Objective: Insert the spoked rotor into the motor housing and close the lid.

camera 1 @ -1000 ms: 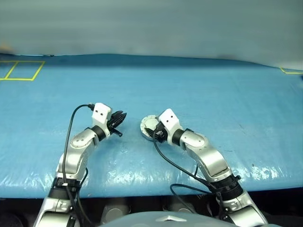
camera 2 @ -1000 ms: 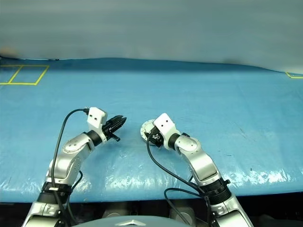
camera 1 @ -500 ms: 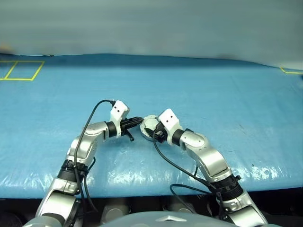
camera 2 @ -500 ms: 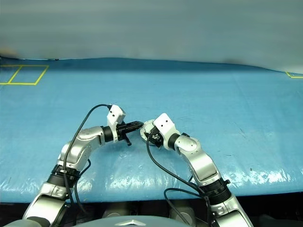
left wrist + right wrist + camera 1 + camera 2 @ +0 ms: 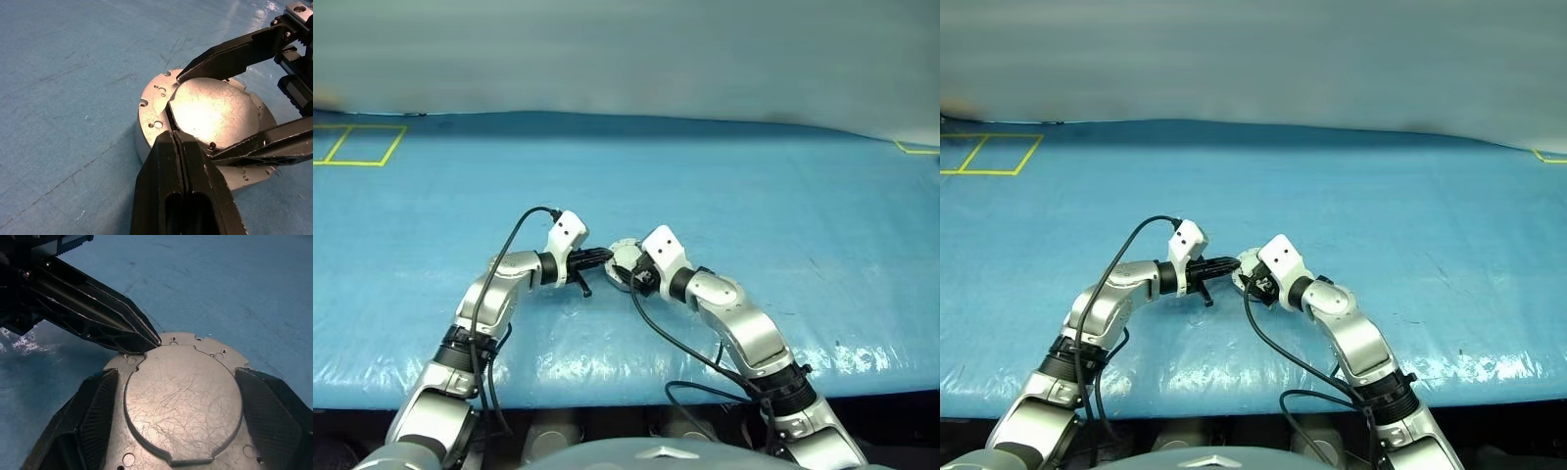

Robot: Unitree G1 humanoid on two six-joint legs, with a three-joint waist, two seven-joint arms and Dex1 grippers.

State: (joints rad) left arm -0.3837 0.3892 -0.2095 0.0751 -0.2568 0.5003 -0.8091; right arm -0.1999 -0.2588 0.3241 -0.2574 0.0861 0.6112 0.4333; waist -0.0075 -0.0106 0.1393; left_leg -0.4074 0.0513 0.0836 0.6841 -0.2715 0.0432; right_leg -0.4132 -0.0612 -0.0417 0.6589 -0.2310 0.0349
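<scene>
1. Locate the motor housing [image 5: 155,106]. It sits on the blue table cover [image 5: 754,196], well back from the front edge and between the two arms. It is a round, shallow, silver body with a flat flange. Small holes are spaced around that flange.
2. Check the lid [image 5: 210,110]. It is a raised silver plate with a finely scratched face. It lies flat on top of the housing and is slightly narrower than the flange. Its outline is round with a few short notched steps.
3. Check the left gripper [image 5: 172,134]. Its two black fingers are pressed together with no gap. The joined tip rests at the seam where the lid's edge meets the flange.
4. Check the right gripper [image 5: 178,377]. Its fingers [image 5: 93,416] stand wide apart, one on each side of the lid, over the flange. You cannot tell whether the pads touch the metal.
5. Note what is hidden:
   - The lid covers the inside of the housing, so nothing within can be seen.
   - In the head views the two grippers cover part of the housing, and some of its silver top still shows between them.
   - In the right wrist view the near part of the flange is cut off.
   - In the left wrist view the left fingers hide the near rim.
   - Glare on the lid washes out its centre in the left wrist view.
</scene>
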